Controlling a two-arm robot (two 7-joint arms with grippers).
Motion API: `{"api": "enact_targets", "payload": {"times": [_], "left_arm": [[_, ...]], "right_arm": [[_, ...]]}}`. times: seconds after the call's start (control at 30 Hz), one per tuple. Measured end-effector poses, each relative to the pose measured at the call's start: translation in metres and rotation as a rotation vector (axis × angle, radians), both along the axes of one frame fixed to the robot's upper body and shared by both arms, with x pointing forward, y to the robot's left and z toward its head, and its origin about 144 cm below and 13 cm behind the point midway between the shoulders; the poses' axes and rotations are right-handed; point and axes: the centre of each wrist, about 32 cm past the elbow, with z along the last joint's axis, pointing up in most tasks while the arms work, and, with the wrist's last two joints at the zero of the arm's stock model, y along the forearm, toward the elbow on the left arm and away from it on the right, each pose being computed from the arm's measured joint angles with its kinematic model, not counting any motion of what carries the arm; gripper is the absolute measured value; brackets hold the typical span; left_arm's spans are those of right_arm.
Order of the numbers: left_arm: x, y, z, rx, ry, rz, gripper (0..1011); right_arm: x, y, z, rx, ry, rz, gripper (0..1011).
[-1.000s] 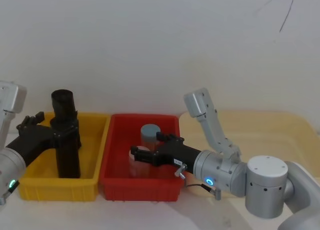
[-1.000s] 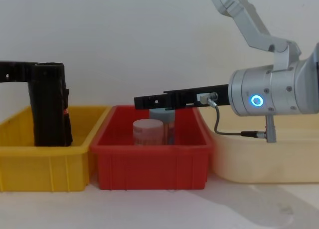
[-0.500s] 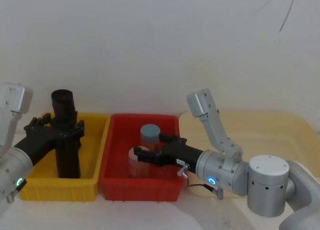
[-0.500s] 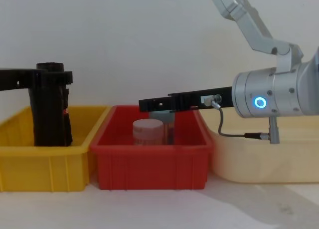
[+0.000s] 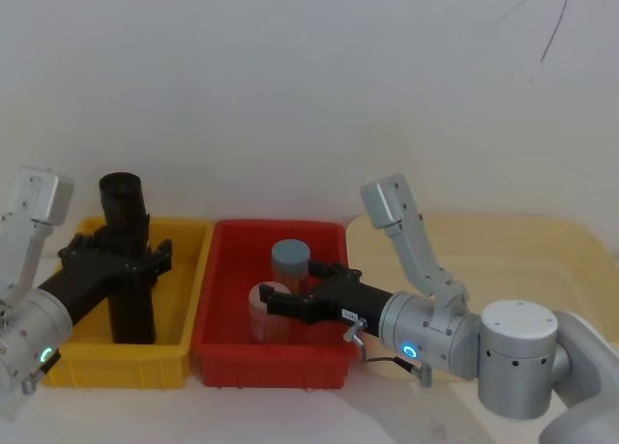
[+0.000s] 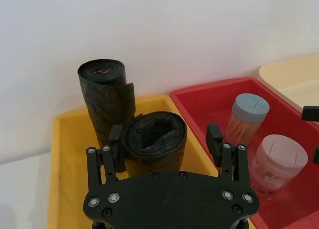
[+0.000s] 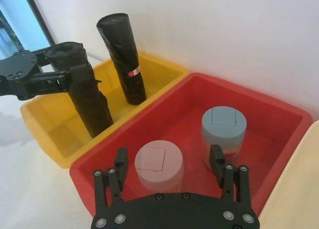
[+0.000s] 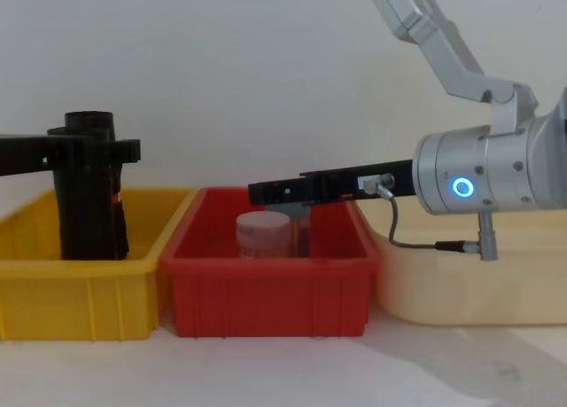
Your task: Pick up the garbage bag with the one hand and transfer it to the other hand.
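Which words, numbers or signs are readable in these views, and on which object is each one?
Nothing reads as clear text.
Red-and-white sticker on the rear black plastic-film roll: too small to read.
Pinkish print on the pale-lidded round plastic jar: blurred.
White tag on the right pincer: too small to read.

This looks like a robotics lab test bench. A red plastic bin (image 5: 271, 365) sits on a bare white tabletop (image 5: 290, 415) against a plain white wall (image 5: 309, 96), with props sorted around it. Inside it are a pink-lidded clear jar (image 7: 159, 165) and a blue-lidded clear jar (image 7: 224, 130). Just to its left, a yellow plastic bin (image 5: 111, 369) holds the upright matte-black rolled garbage bag (image 7: 88, 102) and a red-marked black roll (image 7: 124, 59). A cream plastic tray (image 5: 542, 241) lies to its right, and a grey robot arm with a lit blue ring (image 8: 478, 185) reaches over it.
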Motion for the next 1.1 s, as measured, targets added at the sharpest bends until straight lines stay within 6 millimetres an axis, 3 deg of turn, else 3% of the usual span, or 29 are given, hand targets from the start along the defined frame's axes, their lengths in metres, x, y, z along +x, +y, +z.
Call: {"api": "enact_targets", "payload": {"times": [1.1], "left_arm": [[0.002,-0.002,-0.003,-0.005,0.009,-0.015,1000]], "right_arm": [[0.019,0.016,-0.004,-0.053,0.007,0.038,999]]}}
